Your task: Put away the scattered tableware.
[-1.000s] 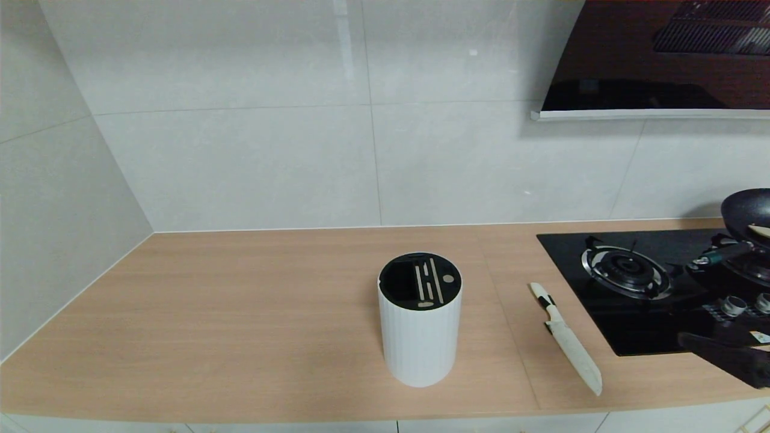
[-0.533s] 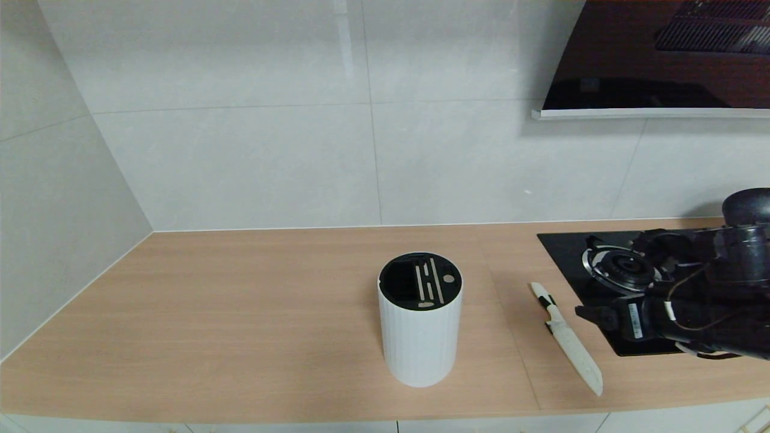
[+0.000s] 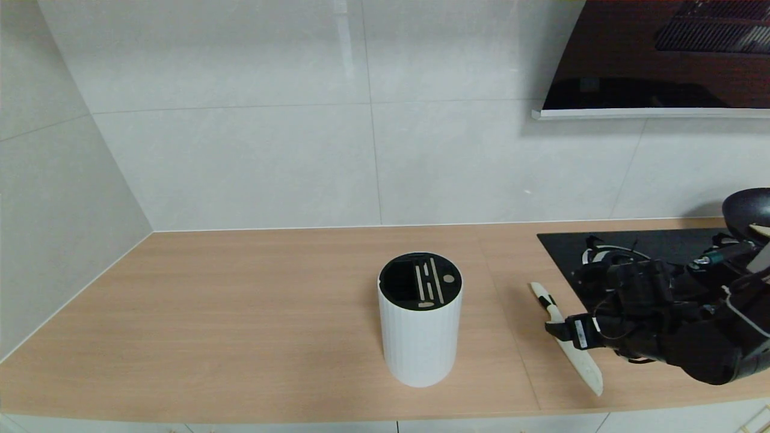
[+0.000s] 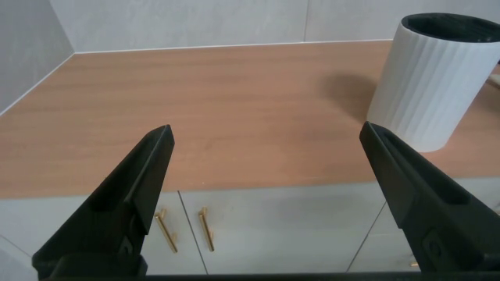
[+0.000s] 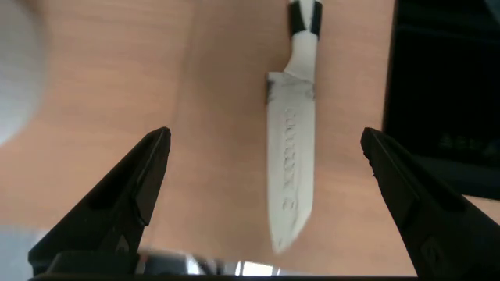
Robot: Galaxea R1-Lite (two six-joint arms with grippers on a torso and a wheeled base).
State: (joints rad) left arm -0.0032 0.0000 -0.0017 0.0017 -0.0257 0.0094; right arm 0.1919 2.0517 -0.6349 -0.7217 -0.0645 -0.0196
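Knife [image 3: 565, 340] lay flat on the wooden countertop [image 3: 240, 313], between the white knife holder [image 3: 420, 319] and the black hob [image 3: 565, 246]. Handle pointed toward the wall, blade tip toward the counter's front edge. Not yet lifted.

Right gripper [image 5: 266, 203] hung over the blade with its fingers spread wide, one to each side and nothing between them. Contact with the knife could not be made out. Judged a lining-up for a pick. The fingers straddled the blade rather than the handle, so a thin flat blade lying flush on wood looked hard to get under, and a slip seemed possible.

Holder stood upright, apart from the knife, slotted black top facing up. A likely home for the blade, tip down.

Left gripper [image 4: 266, 195] was likewise wide and empty, low in front of the counter's edge over the cabinet doors [image 4: 205, 228], the holder off to its side. It was out of the right arm's way.

Counter was pale wood grain, running into a corner of grey tiled wall [image 3: 240, 150]. A dark pan [image 3: 746, 210] sat on the hob's far burner, with a dark range hood [image 3: 656, 60] above it
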